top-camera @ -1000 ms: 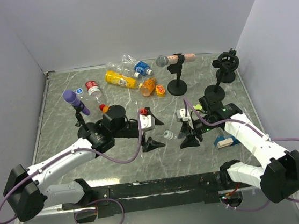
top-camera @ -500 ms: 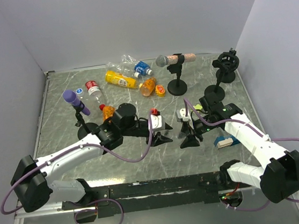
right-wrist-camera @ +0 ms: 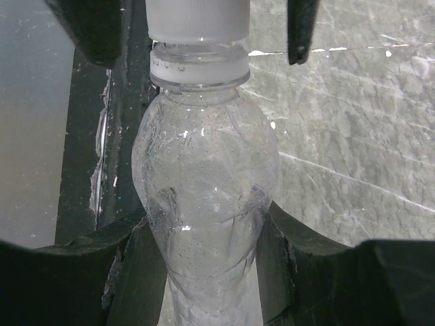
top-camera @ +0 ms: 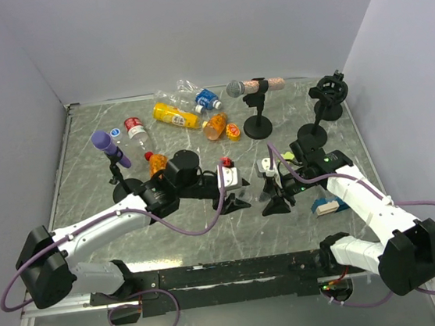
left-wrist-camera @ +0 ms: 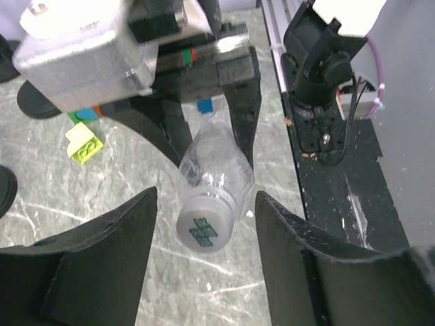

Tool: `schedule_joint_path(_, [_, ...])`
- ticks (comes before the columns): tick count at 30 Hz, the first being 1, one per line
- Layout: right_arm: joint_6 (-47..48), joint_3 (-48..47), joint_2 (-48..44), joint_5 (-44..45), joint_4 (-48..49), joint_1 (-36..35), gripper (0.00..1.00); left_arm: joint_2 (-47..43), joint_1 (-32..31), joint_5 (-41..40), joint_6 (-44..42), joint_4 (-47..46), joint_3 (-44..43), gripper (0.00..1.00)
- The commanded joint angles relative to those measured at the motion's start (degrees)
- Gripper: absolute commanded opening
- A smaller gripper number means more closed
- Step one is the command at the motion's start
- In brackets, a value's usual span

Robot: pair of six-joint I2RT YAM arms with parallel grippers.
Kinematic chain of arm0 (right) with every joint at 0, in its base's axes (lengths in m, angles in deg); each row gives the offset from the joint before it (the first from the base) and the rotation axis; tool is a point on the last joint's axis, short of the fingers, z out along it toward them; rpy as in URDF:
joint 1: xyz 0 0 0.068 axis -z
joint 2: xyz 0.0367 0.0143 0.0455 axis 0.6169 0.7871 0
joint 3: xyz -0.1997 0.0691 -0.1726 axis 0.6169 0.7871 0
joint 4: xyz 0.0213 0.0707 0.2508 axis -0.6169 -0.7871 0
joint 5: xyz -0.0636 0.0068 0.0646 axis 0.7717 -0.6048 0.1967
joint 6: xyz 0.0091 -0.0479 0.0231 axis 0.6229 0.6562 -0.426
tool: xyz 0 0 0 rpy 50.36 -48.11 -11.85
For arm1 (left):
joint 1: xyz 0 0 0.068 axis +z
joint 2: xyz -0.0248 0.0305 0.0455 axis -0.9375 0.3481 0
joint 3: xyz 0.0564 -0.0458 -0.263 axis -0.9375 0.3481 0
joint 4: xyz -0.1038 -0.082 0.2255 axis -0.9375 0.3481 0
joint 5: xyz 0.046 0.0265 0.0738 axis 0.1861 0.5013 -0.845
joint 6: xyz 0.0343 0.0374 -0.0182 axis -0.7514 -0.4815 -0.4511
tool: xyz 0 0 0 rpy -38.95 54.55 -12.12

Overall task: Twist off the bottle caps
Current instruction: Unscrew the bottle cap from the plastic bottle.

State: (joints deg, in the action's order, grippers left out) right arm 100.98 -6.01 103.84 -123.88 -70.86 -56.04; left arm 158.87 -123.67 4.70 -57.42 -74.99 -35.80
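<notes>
The left pincer point(left-wrist-camera: 206, 198) is standing with its jaws apart, one matte black finger on each side of the cap point(left-wrist-camera: 205, 221). A gap is showing on both sides, so nothing is being gripped yet. The cap is sitting fully on the clear bottle point(right-wrist-camera: 204, 170), which is pointing neck-first out of the right pincer point(right-wrist-camera: 204, 272) toward the left one. The right pincer is clamping the bottle's body between its fingers, and the thin wall is buckling inward at the grip. Judged from this, the unscrewing of this cap is not yet starting: closing on the cap and turning it are both remaining. Beyond the left pincer, well apart from it on the table point(top-camera: 90, 217), a yellow bottle point(top-camera: 174, 116) and an orange bottle point(top-camera: 215, 125) are lying among others; their caps are appearing too small to confirm, so those are probably remaining too. The cap is showing as round white plastic with a flat top bearing a green mark. Just behind it, a white neck ring point(right-wrist-camera: 199, 64) is encircling the neck. The bottle is reading as thin, crumpled, transparent plastic with a bulbous shoulder. The table is presenting a smooth grey marbled surface.
</notes>
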Motion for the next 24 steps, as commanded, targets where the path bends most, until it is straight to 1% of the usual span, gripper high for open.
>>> schedule_joint_path(1, [1.94, 0.51, -0.53, -3.03, 0.79, 0.55, 0.17, -1.86, -0.28, -0.69, -2.42, 2.36, -1.39, 0.61])
schedule_joint_path(9, [1.77, 0.59, -0.45, -2.94, 0.88, 0.55, 0.17, -2.04, -0.28, -0.87, -2.07, 2.54, -1.04, 0.53])
schedule_joint_path(13, [1.77, 0.59, -0.53, -2.94, 0.88, 0.64, 0.17, -1.42, -0.28, -0.43, -1.54, 2.89, -1.83, 0.44])
schedule_joint_path(15, [1.77, 0.59, -0.27, -2.94, 0.88, 0.55, 0.17, -1.07, -0.28, -0.17, -1.19, 3.24, -2.27, 0.36])
schedule_joint_path(17, [1.77, 0.59, -0.36, -2.94, 0.79, 0.64, 0.17, -0.81, -0.28, -0.17, -0.84, 3.59, -2.54, 0.25])
schedule_joint_path(19, [1.77, 0.59, -0.27, -2.85, 0.88, 0.55, 0.17, -0.81, -0.28, -0.60, 0.74, 3.77, -2.62, 0.07])
schedule_joint_path(20, [1.68, 0.59, -0.27, -2.85, 0.97, 0.55, 0.17, -0.98, -0.28, -0.95, 2.31, 3.77, -2.80, 0.01])
schedule_joint_path(21, [1.59, 0.59, -0.18, -2.85, 0.97, 0.55, 0.17, -0.89, -0.28, -1.39, 4.33, 3.85, -3.06, 0.01])
schedule_joint_path(22, [1.51, 0.59, -0.18, -2.77, 1.05, 0.64, 0.17, -0.89, -0.28, -2.88, 8.53, 3.94, -3.41, 0.01])
schedule_joint_path(23, [1.42, 0.59, -0.10, -2.68, 1.05, 0.64, 0.17, -0.55, -0.28, -5.41, 13.70, 4.38, -4.37, 0.01])
schedule_joint_path(24, [1.33, 0.68, -0.01, -2.68, 1.14, 0.55, 0.17, 0.15, -0.28, -8.57, 22.02, 8.38, -7.34, 0.01])
